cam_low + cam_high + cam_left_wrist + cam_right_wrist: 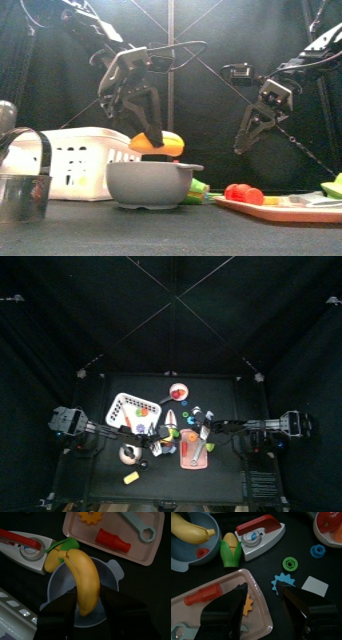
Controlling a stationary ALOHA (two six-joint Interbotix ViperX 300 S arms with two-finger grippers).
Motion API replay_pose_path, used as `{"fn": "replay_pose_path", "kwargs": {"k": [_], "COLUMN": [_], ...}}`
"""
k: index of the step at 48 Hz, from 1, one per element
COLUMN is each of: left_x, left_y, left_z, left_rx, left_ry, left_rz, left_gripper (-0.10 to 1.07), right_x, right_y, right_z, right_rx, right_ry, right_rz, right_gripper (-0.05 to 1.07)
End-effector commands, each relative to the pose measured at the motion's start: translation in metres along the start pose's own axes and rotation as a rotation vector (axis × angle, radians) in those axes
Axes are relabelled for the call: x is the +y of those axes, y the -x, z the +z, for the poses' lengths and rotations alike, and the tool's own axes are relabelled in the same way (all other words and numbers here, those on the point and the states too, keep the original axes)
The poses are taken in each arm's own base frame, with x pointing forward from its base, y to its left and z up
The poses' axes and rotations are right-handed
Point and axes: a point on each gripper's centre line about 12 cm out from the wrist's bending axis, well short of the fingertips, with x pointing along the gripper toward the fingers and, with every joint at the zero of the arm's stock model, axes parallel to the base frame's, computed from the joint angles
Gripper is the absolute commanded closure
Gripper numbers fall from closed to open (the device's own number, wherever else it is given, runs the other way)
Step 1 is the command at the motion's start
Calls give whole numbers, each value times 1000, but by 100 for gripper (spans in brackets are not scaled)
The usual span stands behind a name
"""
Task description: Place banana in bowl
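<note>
The yellow banana point(84, 576) hangs lengthwise just over the grey bowl point(111, 576), its middle between the jaws of my left gripper point(85, 605), which is shut on it. In the front view the banana point(158, 143) sits at the rim of the bowl point(154, 184), under the left gripper point(143, 118). The right wrist view shows the banana point(190, 530) over the bowl point(184, 551) too. My right gripper point(264, 596) is open and empty, hovering over the pink tray point(211, 594); in the front view it point(254, 135) hangs right of the bowl.
A toy corn point(230, 550) and a toy iron point(261, 536) lie beside the bowl. The tray point(143, 554) holds a wrench, an orange gear and a red piece. A white basket point(74, 160) and a metal cup point(19, 190) stand at the left. Small rings and a blue gear point(281, 582) lie loose.
</note>
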Motion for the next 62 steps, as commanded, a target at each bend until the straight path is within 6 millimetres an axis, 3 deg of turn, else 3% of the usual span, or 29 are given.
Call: {"fn": "replay_pose_path", "kwargs": {"k": [1, 37, 54, 62], "left_x": [-4, -8, -8, -8], "left_y": [5, -14, -14, -10], "left_z": [9, -9, -12, -5], "left_rx": [-26, 79, 102, 89], "left_ry": [9, 56, 44, 51], "left_rz": [-16, -31, -31, -30], "left_gripper": [28, 25, 11, 10], "right_x": [1, 1, 3, 3], "right_y": [2, 2, 3, 3], "right_z": [6, 6, 7, 6], "right_rx": [-22, -22, -24, -21], "right_ry": [-5, -11, -7, -7], "right_rz": [6, 6, 11, 12], "right_gripper": [18, 18, 18, 18]}}
